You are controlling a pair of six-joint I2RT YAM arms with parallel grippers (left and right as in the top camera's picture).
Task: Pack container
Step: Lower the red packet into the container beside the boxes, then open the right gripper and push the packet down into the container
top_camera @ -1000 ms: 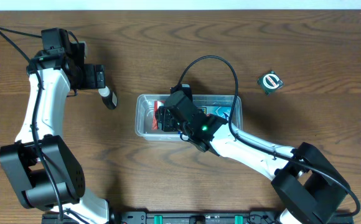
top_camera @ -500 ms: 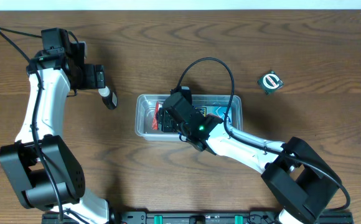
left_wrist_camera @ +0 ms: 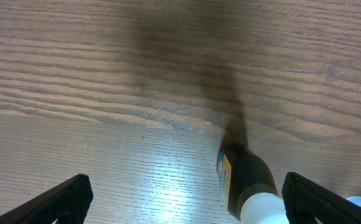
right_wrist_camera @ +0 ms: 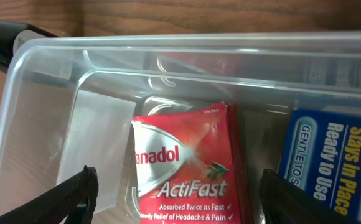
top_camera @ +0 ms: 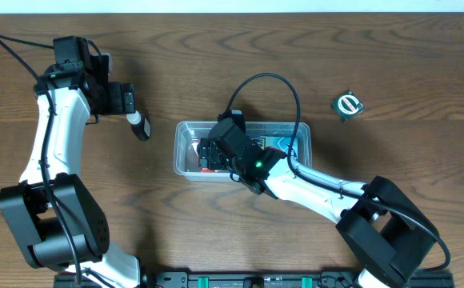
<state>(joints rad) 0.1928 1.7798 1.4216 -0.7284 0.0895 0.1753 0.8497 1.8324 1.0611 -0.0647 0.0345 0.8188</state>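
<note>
The clear container (top_camera: 186, 150) sits mid-table, and its rim (right_wrist_camera: 168, 46) crosses the right wrist view. My right gripper (top_camera: 207, 153) hangs over the container's left end. It is open (right_wrist_camera: 180, 208), with both fingers standing apart from a red Panadol ActiFast packet (right_wrist_camera: 187, 168) that lies flat on the tub floor. A blue packet (right_wrist_camera: 336, 162) lies beside it to the right. My left gripper (top_camera: 132, 102) is open (left_wrist_camera: 183, 208) over bare wood. A black bottle with a white cap (left_wrist_camera: 246, 183) stands between its fingers, close to the right one.
The black bottle (top_camera: 140, 126) stands on the wood left of the container. A small green and white item (top_camera: 347, 105) rests at the far right. The right arm's black cable (top_camera: 268, 88) loops above the tub.
My right gripper has shifted slightly down over the container's left end. Its jaws have widened away from the red packet. The left arm and the bottle have not moved.
</note>
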